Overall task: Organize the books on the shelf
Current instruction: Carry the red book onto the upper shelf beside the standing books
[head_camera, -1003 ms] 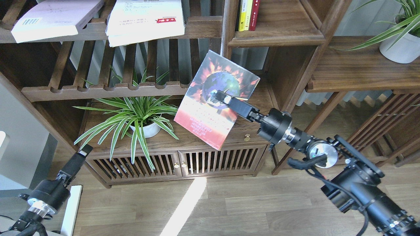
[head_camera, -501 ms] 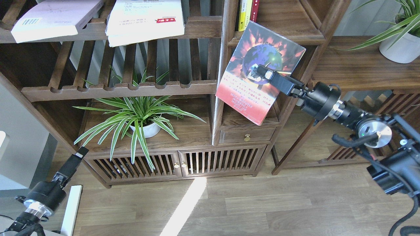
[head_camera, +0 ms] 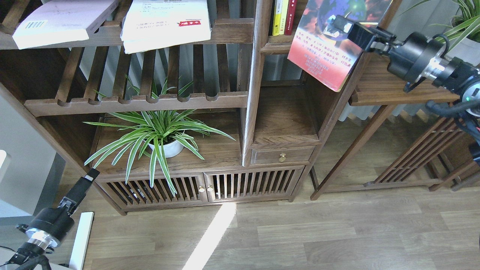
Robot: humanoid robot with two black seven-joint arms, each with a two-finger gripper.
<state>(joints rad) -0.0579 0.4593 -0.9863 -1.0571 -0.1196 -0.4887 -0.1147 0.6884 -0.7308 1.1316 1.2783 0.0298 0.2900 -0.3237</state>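
My right gripper (head_camera: 336,23) is shut on the dark red-black book (head_camera: 325,56), holding it tilted at the top of the head view. The book hangs in front of the narrow shelf (head_camera: 276,47) and covers its right part, its top edge out of frame. The pale lavender book (head_camera: 60,20) and the white book with a red mark (head_camera: 167,24) lie flat on the slatted rack at upper left. My left gripper (head_camera: 89,178) hangs low at the bottom left, far from all books; its fingers cannot be told apart.
Yellow and red upright books (head_camera: 283,17) stand at the shelf's left side. A spider plant in a white pot (head_camera: 165,148) sits on the low cabinet (head_camera: 210,150), beside a small drawer (head_camera: 283,155). Another potted plant (head_camera: 459,45) stands on the wide right board (head_camera: 386,90).
My right arm has carried the red-black book up and to the right, from in front of the low cabinet to the level of the narrow shelf. My left gripper sank slightly.
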